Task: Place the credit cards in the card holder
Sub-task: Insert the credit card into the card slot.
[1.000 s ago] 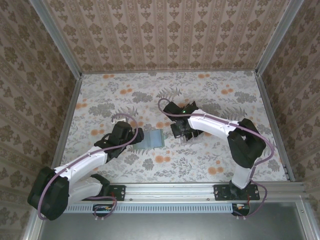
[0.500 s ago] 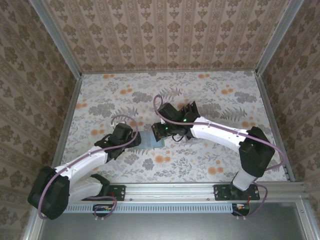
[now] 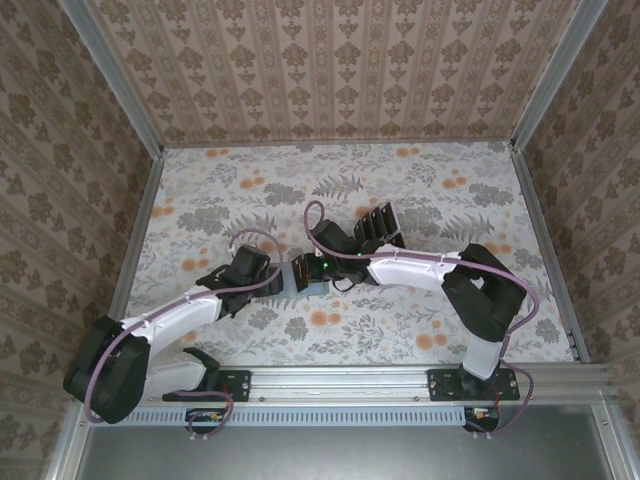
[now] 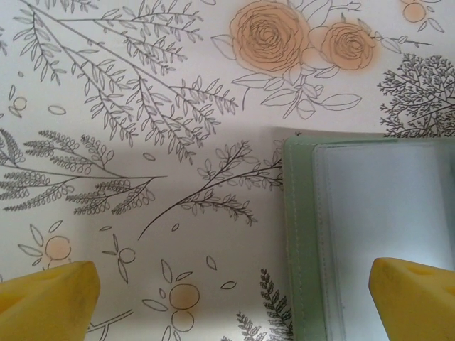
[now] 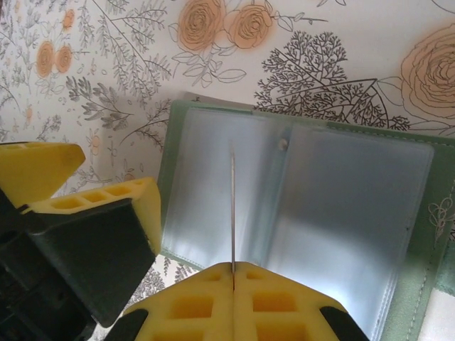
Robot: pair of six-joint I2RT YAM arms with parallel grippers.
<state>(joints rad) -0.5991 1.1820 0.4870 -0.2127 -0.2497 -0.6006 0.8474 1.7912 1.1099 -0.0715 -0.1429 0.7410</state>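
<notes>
Fingers of the left gripper are spread wide astride the left edge of the card holder, which is laid open on the floral table. Directly above the holder, one credit card is pinched edge-on by the right gripper. Beyond the holder's far right corner, more black cards are stood upright.

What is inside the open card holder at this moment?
The card holder lies open, showing clear pockets with no card seen inside. The right hand pinches a credit card edge-on above them. The holder's far right corner is covered by that hand.
</notes>
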